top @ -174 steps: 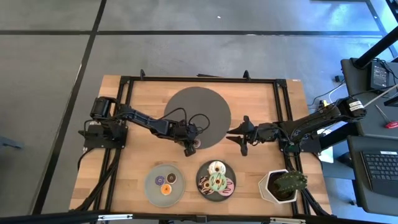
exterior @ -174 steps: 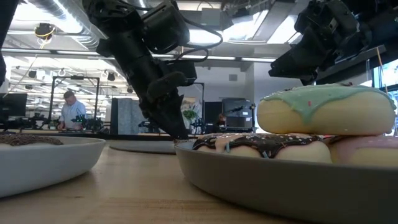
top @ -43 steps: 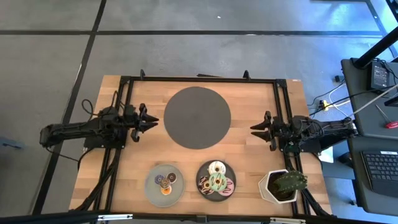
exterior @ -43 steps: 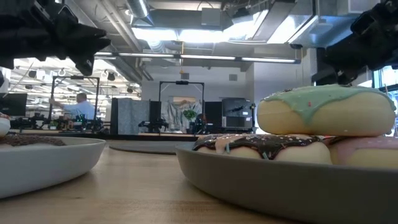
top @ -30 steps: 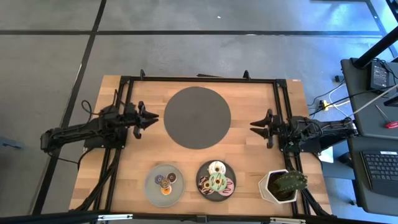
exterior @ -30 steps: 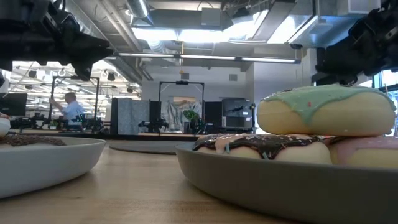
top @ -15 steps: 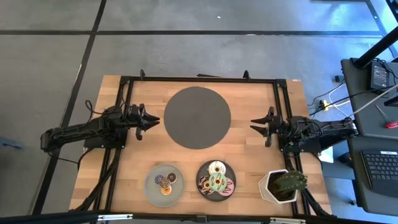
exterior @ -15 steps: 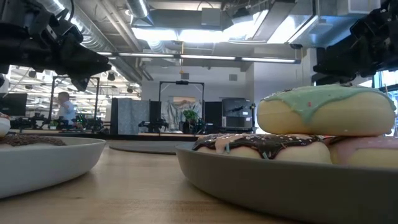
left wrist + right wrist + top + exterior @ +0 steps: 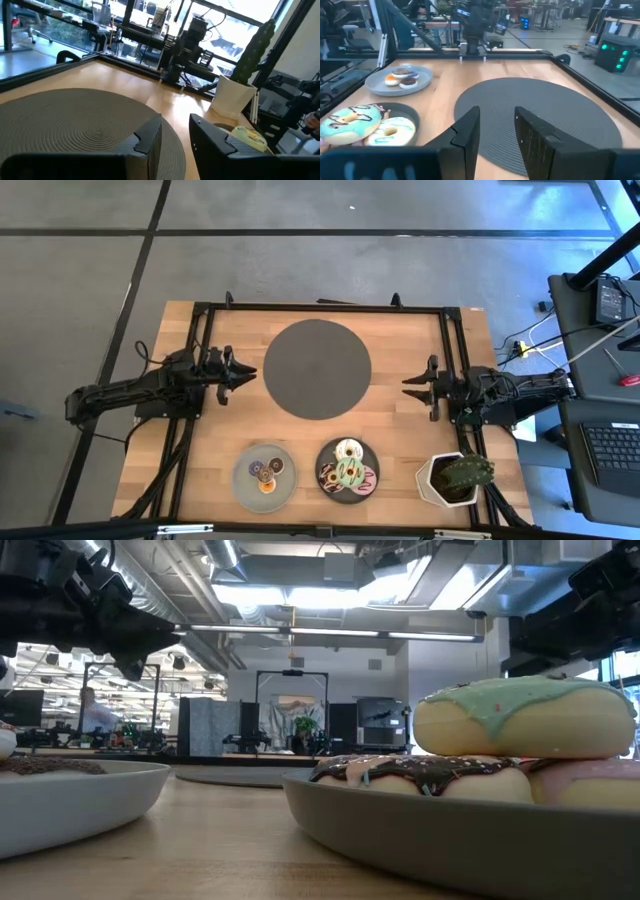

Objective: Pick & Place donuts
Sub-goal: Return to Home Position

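Left gripper [image 9: 238, 373] open and empty, fingers parted, at middle left of the high view, just beside the left edge of the round dark mat [image 9: 317, 369]. Right gripper [image 9: 408, 383] likewise open and empty, at middle right, near the mat's right edge but apart from it. Both pointing inward across the desk [image 9: 395, 435]. Large donuts [image 9: 348, 471] piled on the dark plate [image 9: 372, 458] at lower centre; green-iced donut [image 9: 525, 717] uppermost in the low view, resting on a chocolate-sprinkled one [image 9: 420, 778]. Small donuts [image 9: 267, 472] on the grey plate [image 9: 243, 480], just left of the dark plate. Potted cactus [image 9: 460, 475] at lower right.
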